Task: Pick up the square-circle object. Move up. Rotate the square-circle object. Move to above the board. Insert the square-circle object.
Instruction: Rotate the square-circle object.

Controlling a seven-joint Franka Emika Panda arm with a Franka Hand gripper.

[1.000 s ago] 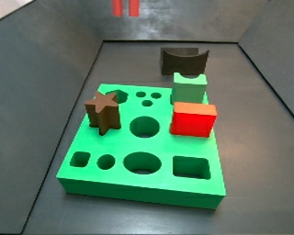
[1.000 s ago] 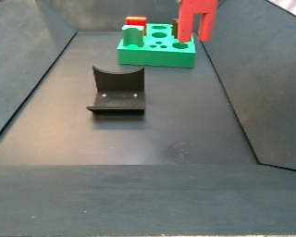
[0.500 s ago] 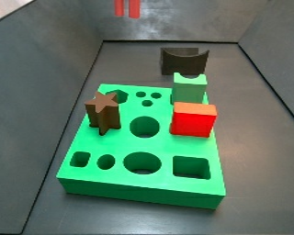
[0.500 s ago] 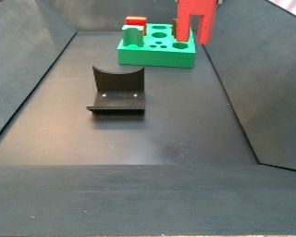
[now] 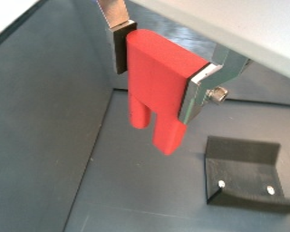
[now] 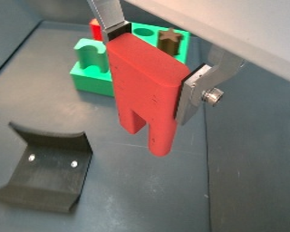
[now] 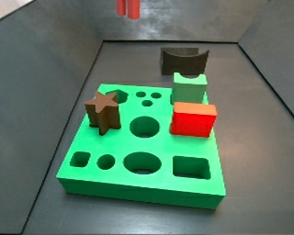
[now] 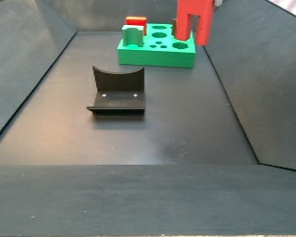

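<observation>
The end effector [image 5: 159, 65] is closed on the square-circle object [image 5: 159, 86], its flat silver fingers [image 5: 116, 36] pressed against the two narrow sides of the blocky top. The piece hangs upright with its two narrow legs pointing down, clear of the dark floor [image 5: 99, 181]. In both wrist views the legs show below the fingers with nothing touching them.

In a side view the square-circle object [image 7: 128, 8] shows only as its lower part at the top edge of the picture, high above the far end of the floor and well apart from the board [image 7: 131, 142]. In a side view it [image 8: 195, 19] hangs in front of the board's [image 8: 157, 54] right side, well above the floor.

The board lies flat toward one end of the floor. On it stand a dark brown star [image 7: 103, 110] near its left edge, a bright red cube [image 7: 194, 119] near its right edge and a small green block [image 7: 190, 89] just behind the cube. Round holes and one square hole are open along the near edge.

The fixture [image 7: 183, 61] stands on the floor beyond the board's far edge, apart from it.
</observation>
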